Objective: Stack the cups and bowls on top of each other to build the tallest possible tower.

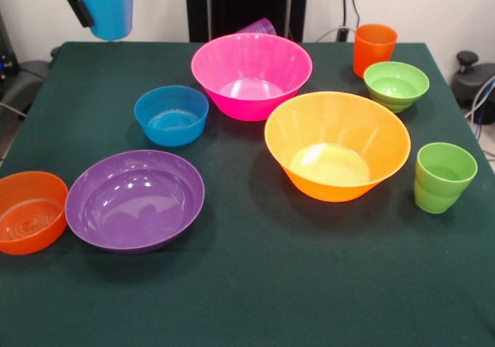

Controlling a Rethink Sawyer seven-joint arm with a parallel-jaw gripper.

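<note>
My gripper holds the sky blue cup in the air above the table's far left corner, one black finger on its outer wall. On the table stand the large pink bowl, the large yellow-orange bowl, the wide purple bowl, the small blue bowl, the small green bowl and the small orange bowl. The orange cup stands at the far right. The lime green cup stands at the right edge. The purple cup peeks out behind the pink bowl.
The dark green table has open cloth along its near side. A black post rises behind the far edge. Cables and a black knob lie off the right side.
</note>
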